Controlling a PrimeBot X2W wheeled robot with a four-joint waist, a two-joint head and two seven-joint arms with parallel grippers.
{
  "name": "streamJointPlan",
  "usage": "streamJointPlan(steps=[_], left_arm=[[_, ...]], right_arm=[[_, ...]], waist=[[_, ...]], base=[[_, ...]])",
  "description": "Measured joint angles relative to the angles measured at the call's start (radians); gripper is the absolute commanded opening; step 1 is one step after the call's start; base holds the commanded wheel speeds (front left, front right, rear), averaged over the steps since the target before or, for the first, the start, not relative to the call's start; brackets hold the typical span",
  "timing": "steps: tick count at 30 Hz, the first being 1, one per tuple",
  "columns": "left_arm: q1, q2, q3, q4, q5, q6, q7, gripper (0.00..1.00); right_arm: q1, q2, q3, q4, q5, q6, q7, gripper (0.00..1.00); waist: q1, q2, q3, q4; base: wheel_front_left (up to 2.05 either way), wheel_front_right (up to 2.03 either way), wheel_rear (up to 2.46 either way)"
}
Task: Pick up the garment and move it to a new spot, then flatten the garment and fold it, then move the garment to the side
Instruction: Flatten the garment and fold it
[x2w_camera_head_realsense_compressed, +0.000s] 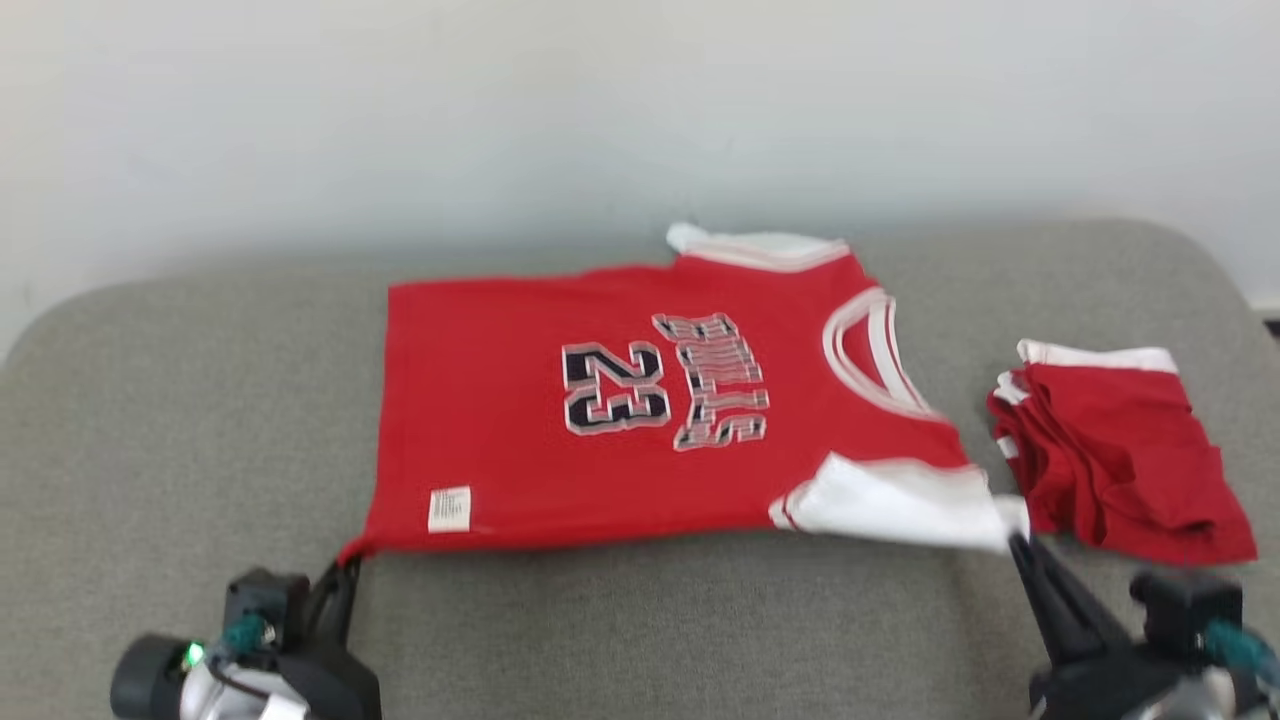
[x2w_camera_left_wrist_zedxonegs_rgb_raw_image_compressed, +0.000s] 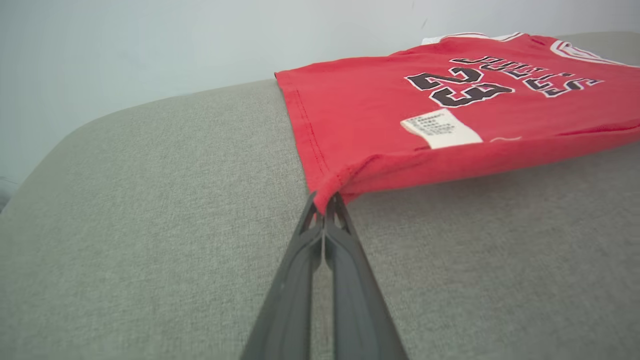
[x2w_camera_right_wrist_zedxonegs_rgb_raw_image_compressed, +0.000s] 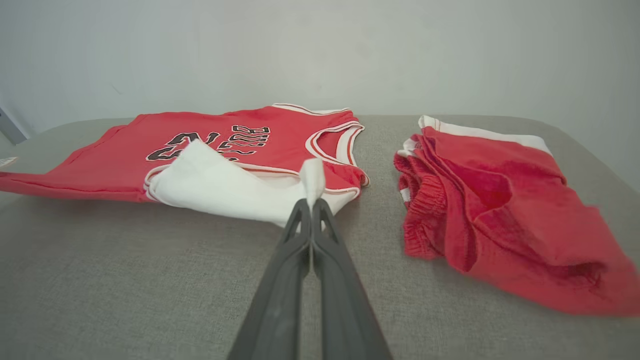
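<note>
The garment (x2w_camera_head_realsense_compressed: 560, 420) is a red jersey with white sleeves, "23" and lettering, spread face up on the grey cushion (x2w_camera_head_realsense_compressed: 180, 430), collar to the right. My left gripper (x2w_camera_head_realsense_compressed: 345, 565) is shut on its near bottom hem corner; in the left wrist view the red corner (x2w_camera_left_wrist_zedxonegs_rgb_raw_image_compressed: 330, 192) is pinched between the fingers (x2w_camera_left_wrist_zedxonegs_rgb_raw_image_compressed: 295, 280) and lifts slightly off the cushion. My right gripper (x2w_camera_head_realsense_compressed: 1015, 535) is shut on the tip of the near white sleeve (x2w_camera_head_realsense_compressed: 900, 505); in the right wrist view that sleeve (x2w_camera_right_wrist_zedxonegs_rgb_raw_image_compressed: 225, 190) is drawn toward the gripper (x2w_camera_right_wrist_zedxonegs_rgb_raw_image_compressed: 312, 202).
Red shorts with a white band (x2w_camera_head_realsense_compressed: 1115, 460) lie crumpled right of the jersey, close to my right gripper, and appear in the right wrist view (x2w_camera_right_wrist_zedxonegs_rgb_raw_image_compressed: 500, 220). A pale wall (x2w_camera_head_realsense_compressed: 600, 110) rises behind the cushion. Bare cushion stretches left of and in front of the jersey.
</note>
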Motion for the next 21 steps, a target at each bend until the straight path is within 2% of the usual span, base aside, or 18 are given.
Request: streamJointPlan(steps=[2,6,21], left_arm=[[0.043,0.003,-0.004,-0.012,0.001,0.0,0.0,0.0],[0.084,0.023,0.0,-0.038,0.003,0.003,-0.003,0.0],[0.202,0.045,0.026,-0.097,-0.002,0.026,-0.003,0.0]], right_arm=[[0.089,-0.001,-0.006,-0.036,0.0,-0.016,-0.002,0.0],[0.169,0.002,0.002,-0.08,0.001,-0.028,-0.002,0.0],[0.253,0.009,0.059,-0.165,0.0,-0.036,0.053,0.0]], waist=[[0.0,-0.0001,-0.04,0.003],[0.0,-0.0001,-0.082,0.013],[0.0003,0.0,-0.117,0.042]], base=[[0.0,0.0,0.0],[0.0,0.0,0.0],[0.0,0.0,0.0]])
